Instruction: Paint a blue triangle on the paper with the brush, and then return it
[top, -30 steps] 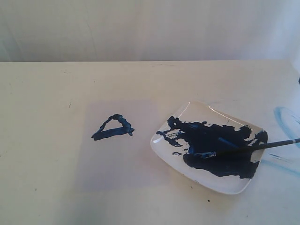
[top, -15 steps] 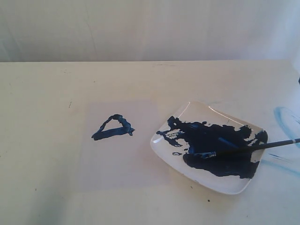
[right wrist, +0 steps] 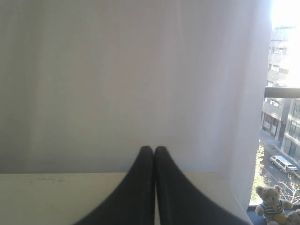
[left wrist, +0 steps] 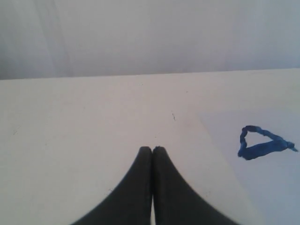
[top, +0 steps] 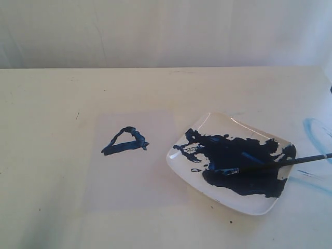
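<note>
A small dark blue triangle [top: 125,141] is painted on the pale paper [top: 137,176] left of the middle of the table. The black brush [top: 275,164] lies across the white plate [top: 244,205], its blue tip in the paint blotch [top: 244,161] and its handle sticking out past the plate's right rim. Neither gripper shows in the exterior view. My left gripper [left wrist: 152,149] is shut and empty above bare tabletop, with the blue triangle [left wrist: 262,143] and the paper [left wrist: 267,187] off to one side. The right gripper [right wrist: 154,148] is shut and empty, facing the wall.
Faint light-blue smears [top: 316,132] mark the tabletop at the far right, beyond the plate. A white wall [top: 166,31] backs the table. In the right wrist view a window [right wrist: 281,117] and a teddy bear [right wrist: 269,206] sit past the table's edge.
</note>
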Robot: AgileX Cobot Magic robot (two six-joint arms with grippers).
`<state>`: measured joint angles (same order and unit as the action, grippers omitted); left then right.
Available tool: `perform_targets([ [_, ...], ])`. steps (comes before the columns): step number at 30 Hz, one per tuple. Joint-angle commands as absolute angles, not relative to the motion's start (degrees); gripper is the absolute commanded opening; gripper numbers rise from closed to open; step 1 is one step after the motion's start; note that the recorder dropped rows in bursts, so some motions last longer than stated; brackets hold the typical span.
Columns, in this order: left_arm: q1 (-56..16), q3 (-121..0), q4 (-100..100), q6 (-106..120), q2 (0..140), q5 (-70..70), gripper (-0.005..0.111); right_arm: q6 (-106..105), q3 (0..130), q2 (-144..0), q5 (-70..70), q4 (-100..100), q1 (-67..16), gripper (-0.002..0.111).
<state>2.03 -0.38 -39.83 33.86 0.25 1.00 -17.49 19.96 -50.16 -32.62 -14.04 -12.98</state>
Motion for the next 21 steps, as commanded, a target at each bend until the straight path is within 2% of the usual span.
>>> perform_targets([
  [1,2.13,0.0,-5.1,0.36,0.0,4.08,0.0,-17.88,19.9,-49.8,-32.66,-13.88,-12.58,0.0],
  [4,2.13,0.0,1.14,-7.61,0.0,5.57,0.0,-17.88,19.9,-49.8,-32.56,-13.88,-12.58,0.0],
  [7,2.13,0.0,1.03,-5.18,0.0,15.21,0.0,-17.88,19.9,-49.8,-32.56,-13.88,-12.58,0.0],
  [21,1.09,0.0,0.93,-3.6,0.0,14.57,0.0,-17.88,19.9,-49.8,-32.22,-13.88,-12.58,0.0],
])
